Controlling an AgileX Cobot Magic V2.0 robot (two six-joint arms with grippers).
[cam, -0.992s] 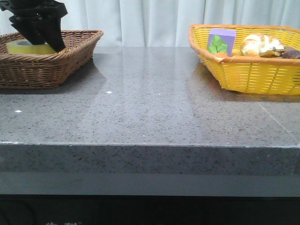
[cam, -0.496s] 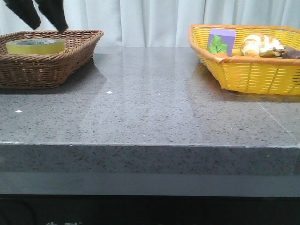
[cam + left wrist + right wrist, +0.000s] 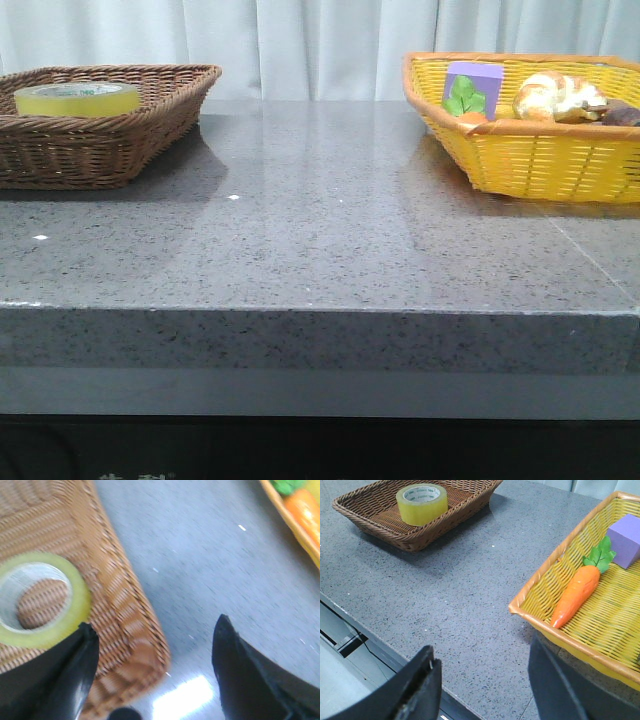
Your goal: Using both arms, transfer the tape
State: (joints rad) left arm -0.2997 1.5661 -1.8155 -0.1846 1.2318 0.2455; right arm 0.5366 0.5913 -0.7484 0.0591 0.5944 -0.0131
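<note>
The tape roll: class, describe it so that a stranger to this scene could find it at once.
Start at the brown wicker basket on the left end of the grey table. Lying flat inside it is the tape, the only thing in that basket: a thick glossy yellow ring with a white core.

front low; wrists overhead, sharing brown basket point(image 3: 100, 130).

Grey speckled stone table point(image 3: 320, 250) before a pale curtain point(image 3: 310, 45). At ten o'clock, brown wicker basket point(image 3: 110, 140) holding a yellow tape point(image 3: 77, 98) roll lying flat. At two o'clock, yellow woven basket point(image 3: 540, 150) containing a purple box point(image 3: 473, 88) with green leaf, plus a pale brownish item, unclear.
</note>
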